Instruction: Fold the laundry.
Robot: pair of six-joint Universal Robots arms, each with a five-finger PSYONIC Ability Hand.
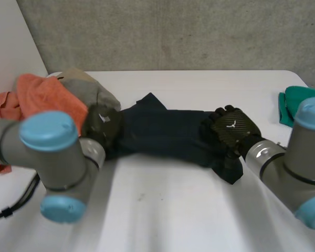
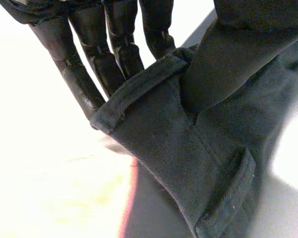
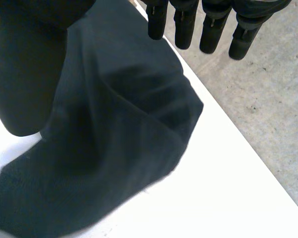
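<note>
A dark navy garment (image 1: 163,134) lies stretched across the middle of the white table (image 1: 173,210). My left hand (image 1: 102,123) is at the garment's left end. In the left wrist view the fingers (image 2: 84,59) sit behind a stitched hem of the cloth (image 2: 179,148) and the thumb (image 2: 238,54) presses on it from the front, pinching it. My right hand (image 1: 233,131) moves above the table at the garment's right end. Its fingers (image 3: 188,25) are straight above the dark cloth (image 3: 124,129), and the thumb (image 3: 25,74) stands apart to the side.
An orange cloth (image 1: 37,97) and a grey-beige cloth (image 1: 86,89) are piled at the table's far left, behind my left arm. A green cloth (image 1: 291,105) lies at the right edge. A concrete wall stands behind the table.
</note>
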